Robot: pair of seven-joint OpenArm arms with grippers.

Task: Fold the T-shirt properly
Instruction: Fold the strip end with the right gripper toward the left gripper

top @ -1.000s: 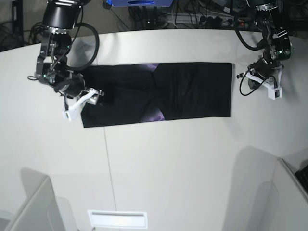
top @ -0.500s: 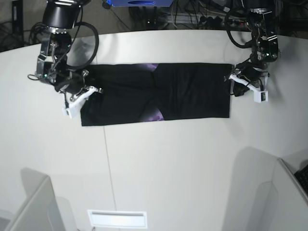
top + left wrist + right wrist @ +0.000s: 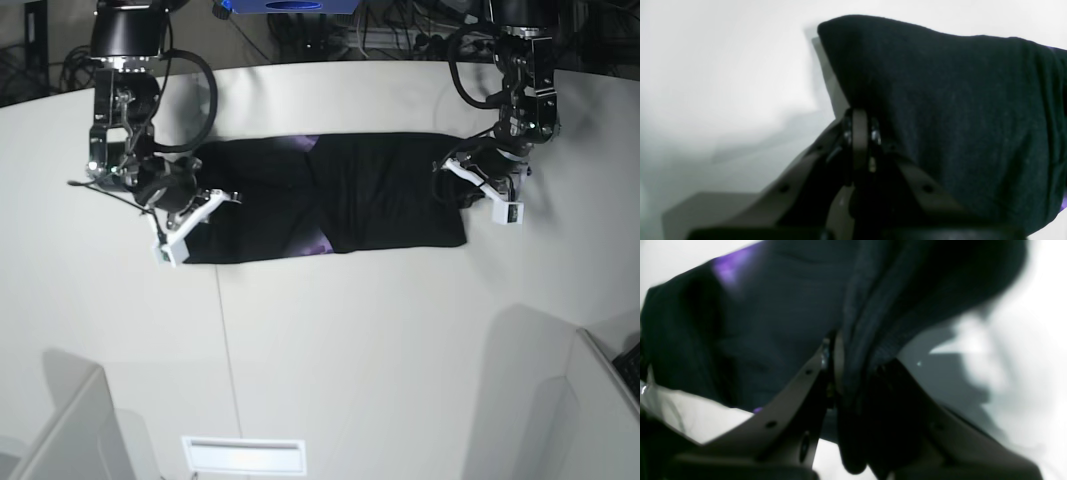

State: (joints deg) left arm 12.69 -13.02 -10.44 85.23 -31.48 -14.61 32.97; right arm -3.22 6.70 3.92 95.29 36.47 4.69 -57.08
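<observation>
The T-shirt (image 3: 330, 200) lies on the white table (image 3: 380, 340) as a long black band, folded lengthwise. In the base view its long axis runs from 9 o'clock to 3 o'clock, and the band sits in the upper half of the table. Small purple patches of the print show near the middle, one at the upper edge and one at the lower edge.

The right gripper (image 3: 185, 215) stands at the 9 o'clock end of the band. In the right wrist view its fingers (image 3: 796, 390) are almost together, and a thick fold of black cloth passes between them, so it has hold of the T-shirt (image 3: 773, 323). The left gripper (image 3: 480, 180) stands at the 3 o'clock end. In the left wrist view its fingers (image 3: 858, 140) are pressed together at the edge of the T-shirt (image 3: 940, 100), with the cloth raised above them; it grips this end.

Both ends of the band look lifted and a little crumpled under the grippers, while the middle lies flat on the table.

At 12 o'clock, beyond the table edge, there are dark cables (image 3: 420, 35) and a blue object (image 3: 290, 6) cut off by the frame. Grey panels (image 3: 70, 430) stand at the lower corners. Both wrist views are blurred, and the grippers hide the gripped cloth edges.
</observation>
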